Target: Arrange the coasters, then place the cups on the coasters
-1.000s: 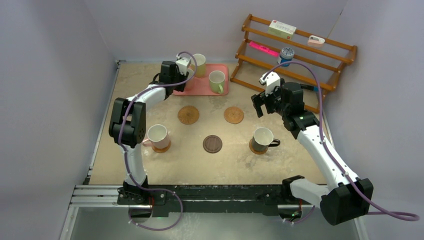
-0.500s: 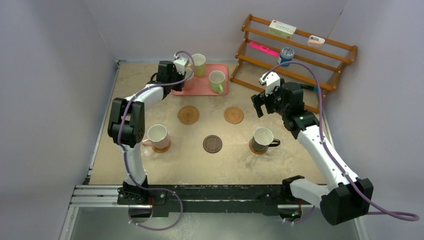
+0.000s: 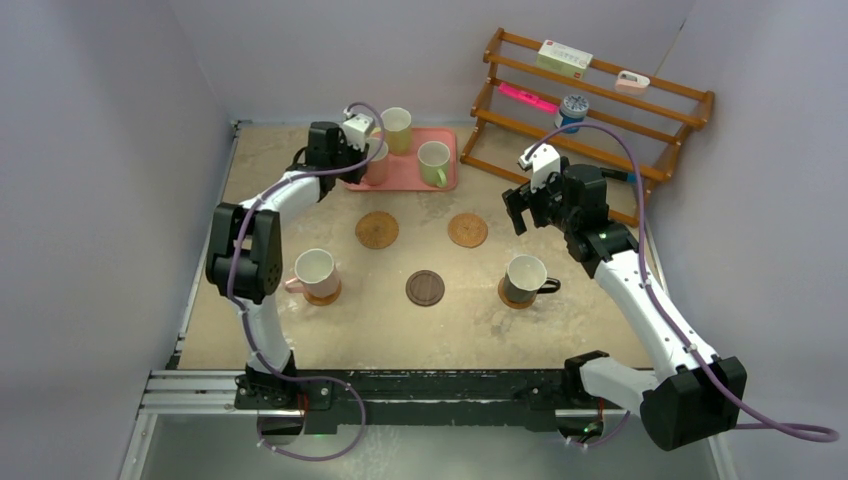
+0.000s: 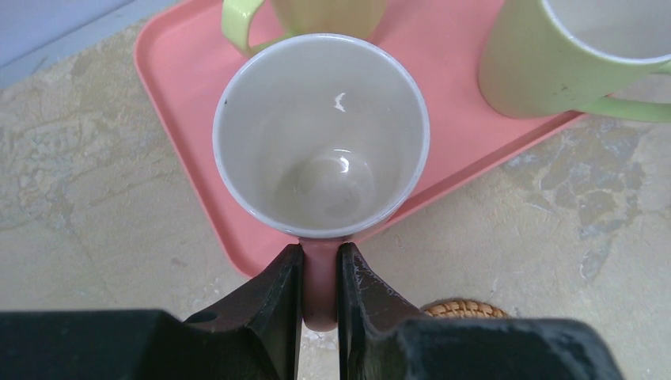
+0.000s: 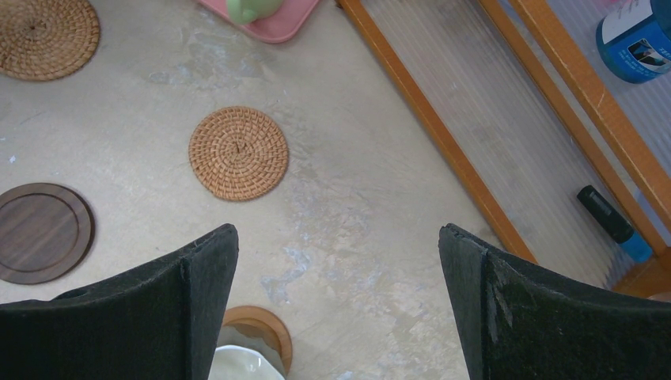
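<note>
While nearest us a pink cup [image 3: 315, 268] and black cup [image 3: 524, 272] sit on coasters [image 3: 327, 297], dark coaster [image 3: 425, 288] bare btwn them, we see right gripper [image 5: 336, 233] spread wide near a woven coaster [image 5: 238, 152]; farthest back, left gripper [image 4: 320, 265] pinches 2nd pink cup [image 4: 320, 134] by its handle at tray [image 4: 178, 119] edge

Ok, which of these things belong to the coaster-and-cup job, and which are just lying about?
Job: woven coaster, second woven coaster, dark coaster, near pink mug on left coaster, black mug on right coaster, held pink mug in left gripper, yellow mug, green mug.
Lying about: pink tray, wooden rack, blue can, white box.
</note>
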Robot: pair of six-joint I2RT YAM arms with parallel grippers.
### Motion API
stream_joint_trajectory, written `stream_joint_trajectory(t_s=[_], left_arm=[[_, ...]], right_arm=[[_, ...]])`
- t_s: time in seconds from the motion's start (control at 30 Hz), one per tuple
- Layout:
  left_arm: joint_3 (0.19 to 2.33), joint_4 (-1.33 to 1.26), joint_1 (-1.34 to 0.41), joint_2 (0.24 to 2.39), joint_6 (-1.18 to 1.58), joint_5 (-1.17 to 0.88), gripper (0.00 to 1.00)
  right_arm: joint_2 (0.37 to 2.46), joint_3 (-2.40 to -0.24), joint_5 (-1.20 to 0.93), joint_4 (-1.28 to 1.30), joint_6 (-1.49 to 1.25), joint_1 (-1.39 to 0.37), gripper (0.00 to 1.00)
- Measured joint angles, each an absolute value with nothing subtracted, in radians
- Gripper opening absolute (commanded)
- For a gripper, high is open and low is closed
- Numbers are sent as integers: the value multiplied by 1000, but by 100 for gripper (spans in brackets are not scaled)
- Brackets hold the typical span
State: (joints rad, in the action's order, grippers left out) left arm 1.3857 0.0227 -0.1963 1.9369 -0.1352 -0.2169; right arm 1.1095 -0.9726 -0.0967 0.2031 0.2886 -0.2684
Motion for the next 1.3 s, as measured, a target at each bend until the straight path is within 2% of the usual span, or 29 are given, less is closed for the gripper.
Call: stream_joint_trajectory(t_s=[0.6, 1.3], left_arm=[[1242, -63, -163, 1768, -177, -379, 0], [985, -76, -125, 1522, -456, -702, 0]], right_arm=[[1109, -973, -97, 203, 289, -268, 98], [1104, -962, -96, 204, 289, -268, 98]])
